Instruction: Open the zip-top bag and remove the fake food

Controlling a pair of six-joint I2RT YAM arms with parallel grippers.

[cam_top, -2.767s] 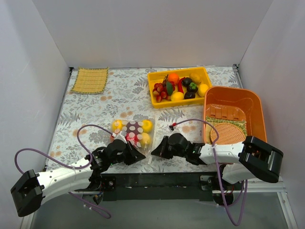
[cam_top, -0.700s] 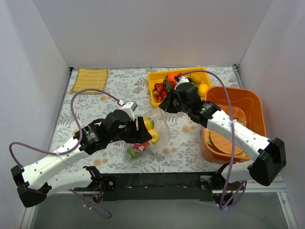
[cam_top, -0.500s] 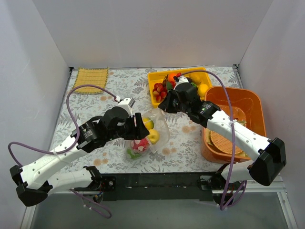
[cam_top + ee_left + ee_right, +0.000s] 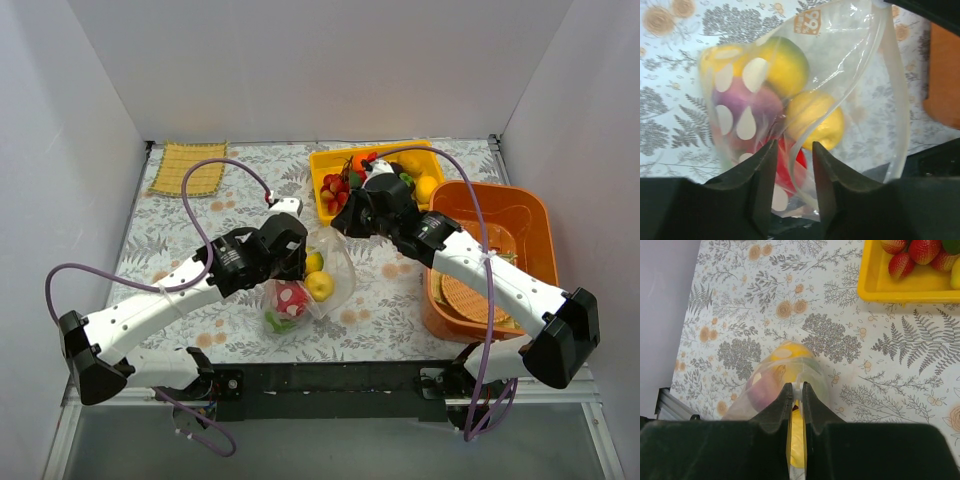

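Observation:
The zip-top bag [image 4: 335, 272] hangs tilted over the table, clear with whitish spots. My right gripper [image 4: 341, 222] is shut on its top strip [image 4: 796, 386]. Inside lies fake food: a yellow fruit [image 4: 320, 285], a red one [image 4: 291, 297] and a green piece [image 4: 279, 322]. In the left wrist view the bag [image 4: 865, 75] holds a yellow-green fruit [image 4: 782, 65], a yellow one [image 4: 815, 120] and a purple one [image 4: 747, 107]. My left gripper [image 4: 792, 150] stands open at the bag's left side [image 4: 297, 262]. The bag's loose rim runs between its jaws, unpinched.
A yellow tray [image 4: 318, 160] of more plastic fruit sits behind the right gripper; its edge shows in the right wrist view [image 4: 905, 290]. An orange basin [image 4: 540, 230] stands at the right. A woven yellow mat [image 4: 188, 168] lies at the back left.
The bag, flat on the table at first, now hangs from the right gripper. In the last second the left gripper has moved up and right along the bag's side toward its rim.

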